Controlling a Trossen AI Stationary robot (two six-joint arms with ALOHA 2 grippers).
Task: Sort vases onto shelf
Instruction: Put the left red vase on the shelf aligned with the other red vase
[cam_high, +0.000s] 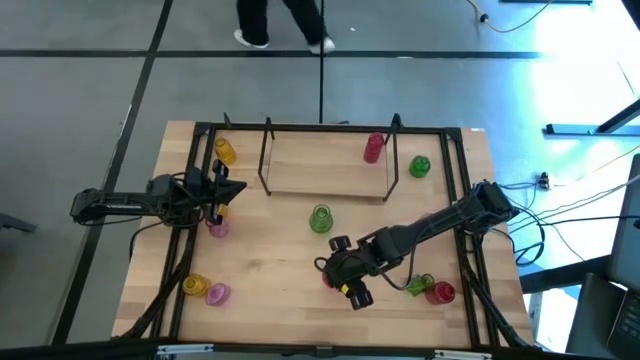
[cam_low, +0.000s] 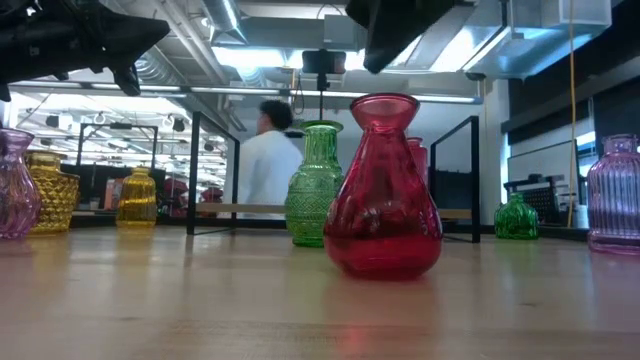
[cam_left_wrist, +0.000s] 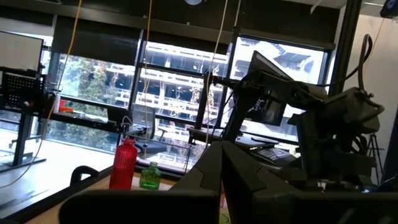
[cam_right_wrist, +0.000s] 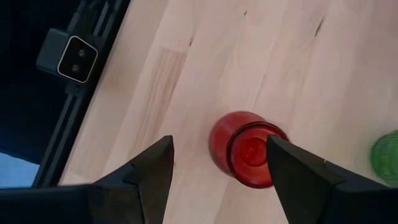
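My right gripper (cam_right_wrist: 217, 152) is open and hovers above a red vase (cam_right_wrist: 239, 134) that stands upright on its base near the table's near edge, right of the middle (cam_low: 383, 190). The vase's mouth lies between the fingers, nearer one of them, and the low view shows the gripper (cam_low: 400, 30) clear above it. My left gripper (cam_high: 220, 192) is shut and raised above the table's left side, over a pink vase (cam_high: 217, 228). The shelf (cam_high: 310, 170) stands at the far side and carries one red-pink vase (cam_high: 373, 148).
A green vase (cam_high: 320, 218) stands mid-table and another (cam_high: 419, 165) right of the shelf. A yellow vase (cam_high: 224, 150) is at the far left. A yellow (cam_high: 193, 286) and a pink one (cam_high: 217, 294) are at the near left, a green (cam_high: 420, 285) and a red one (cam_high: 440, 292) at the near right. A person walks beyond the far edge.
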